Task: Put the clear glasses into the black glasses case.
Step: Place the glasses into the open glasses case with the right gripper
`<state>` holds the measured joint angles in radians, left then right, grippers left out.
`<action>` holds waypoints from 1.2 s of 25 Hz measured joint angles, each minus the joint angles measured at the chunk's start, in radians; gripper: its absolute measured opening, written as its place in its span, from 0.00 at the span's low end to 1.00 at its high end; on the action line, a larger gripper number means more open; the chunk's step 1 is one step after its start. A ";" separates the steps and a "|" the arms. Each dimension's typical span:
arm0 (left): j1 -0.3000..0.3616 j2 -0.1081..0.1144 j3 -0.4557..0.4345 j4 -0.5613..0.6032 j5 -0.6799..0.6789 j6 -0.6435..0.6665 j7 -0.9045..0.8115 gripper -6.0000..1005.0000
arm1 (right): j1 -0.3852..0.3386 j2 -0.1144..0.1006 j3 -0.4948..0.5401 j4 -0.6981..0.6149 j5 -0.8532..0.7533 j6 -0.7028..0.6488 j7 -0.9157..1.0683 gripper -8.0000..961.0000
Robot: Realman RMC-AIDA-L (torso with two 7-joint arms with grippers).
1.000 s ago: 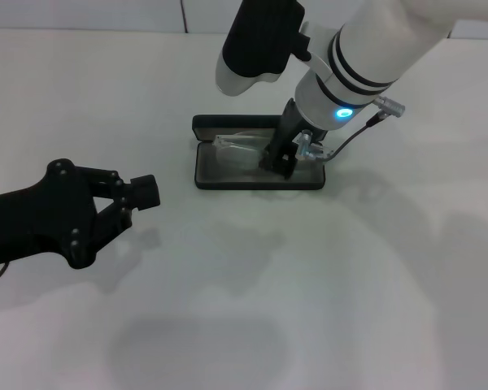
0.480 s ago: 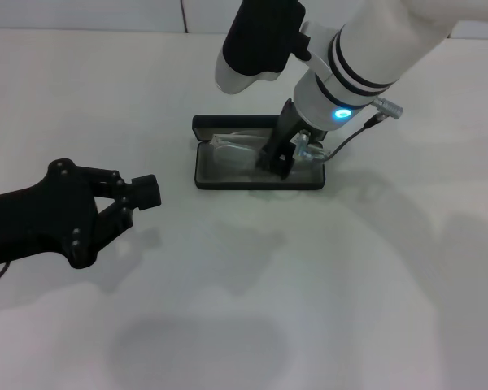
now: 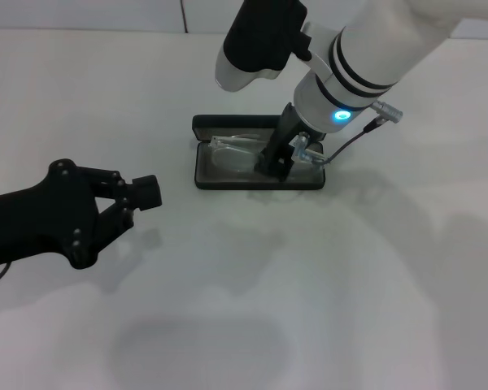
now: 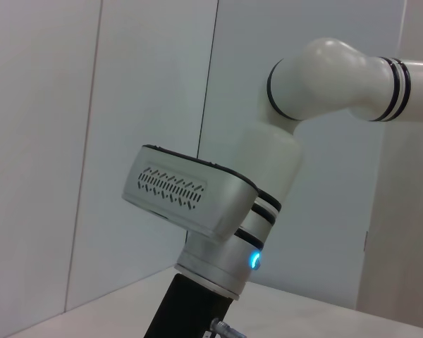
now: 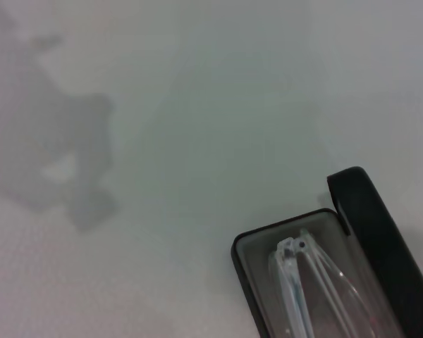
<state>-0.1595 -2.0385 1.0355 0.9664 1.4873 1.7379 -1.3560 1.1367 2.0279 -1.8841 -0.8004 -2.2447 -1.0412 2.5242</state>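
Note:
The black glasses case (image 3: 205,180) lies open at the middle back of the table, its lid (image 3: 228,123) standing up on the far side. The clear glasses (image 3: 232,151) lie folded inside on the grey lining. My right gripper (image 3: 276,162) reaches down into the right half of the case, right at the glasses. The right wrist view shows the case (image 5: 244,273) with the glasses (image 5: 303,282) in it and the lid (image 5: 372,229) beside them. High above the left of the table, far from the case, my left gripper (image 3: 146,192) hangs shut and empty.
Bare white table surrounds the case on all sides. A cable with a metal plug (image 3: 384,112) hangs off the right wrist. The left wrist view shows only the right arm (image 4: 218,232) against a wall.
The right gripper has shifted slightly left over the case. The glasses stay in the case. The left arm has not moved.

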 joint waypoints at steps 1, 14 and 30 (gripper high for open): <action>0.000 -0.001 0.000 0.000 0.000 0.000 0.000 0.07 | 0.000 0.000 0.000 0.000 0.000 0.000 0.002 0.12; -0.009 -0.011 0.000 0.002 0.026 0.000 0.000 0.07 | 0.004 0.000 0.001 0.025 0.001 0.006 0.007 0.12; -0.009 -0.011 0.000 0.000 0.026 0.000 0.000 0.07 | 0.001 0.000 -0.014 0.016 -0.011 0.016 -0.002 0.12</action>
<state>-0.1688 -2.0494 1.0355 0.9664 1.5132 1.7380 -1.3560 1.1377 2.0279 -1.8984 -0.7849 -2.2559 -1.0256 2.5219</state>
